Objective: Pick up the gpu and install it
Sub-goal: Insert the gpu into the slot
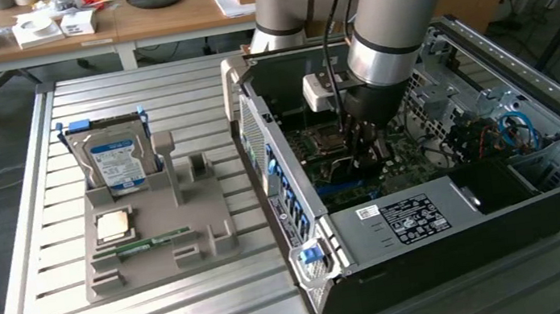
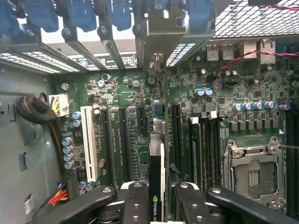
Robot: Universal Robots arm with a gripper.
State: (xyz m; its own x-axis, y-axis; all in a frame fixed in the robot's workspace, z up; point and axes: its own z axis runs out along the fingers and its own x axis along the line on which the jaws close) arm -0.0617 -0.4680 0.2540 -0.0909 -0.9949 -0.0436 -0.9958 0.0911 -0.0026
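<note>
The gpu (image 2: pixel 156 184) is a thin black card seen edge-on, with a green logo near the fingers. Its metal bracket (image 2: pixel 161 35) stands against the slotted rear wall of the case. My gripper (image 2: pixel 156 198) is shut on the card, one black finger (image 2: pixel 135 200) on each side. The card stands upright over the green motherboard (image 2: pixel 224 107), between the black expansion slots (image 2: pixel 124 140) and the memory slots (image 2: pixel 196 144). Whether it sits in a slot I cannot tell. In the exterior view the gripper (image 1: pixel 365 146) reaches down inside the open computer case (image 1: pixel 418 216).
A white slot (image 2: pixel 88 140) and the bare processor socket (image 2: pixel 252 170) flank the card. Blue clips (image 2: pixel 79 14) line the rear wall, with cable bundles (image 2: pixel 35 109) at the case side. On the exterior view's left, a grey tray (image 1: pixel 163 253) holds a hard drive (image 1: pixel 115 158), a processor (image 1: pixel 113 225) and a memory stick (image 1: pixel 151 243).
</note>
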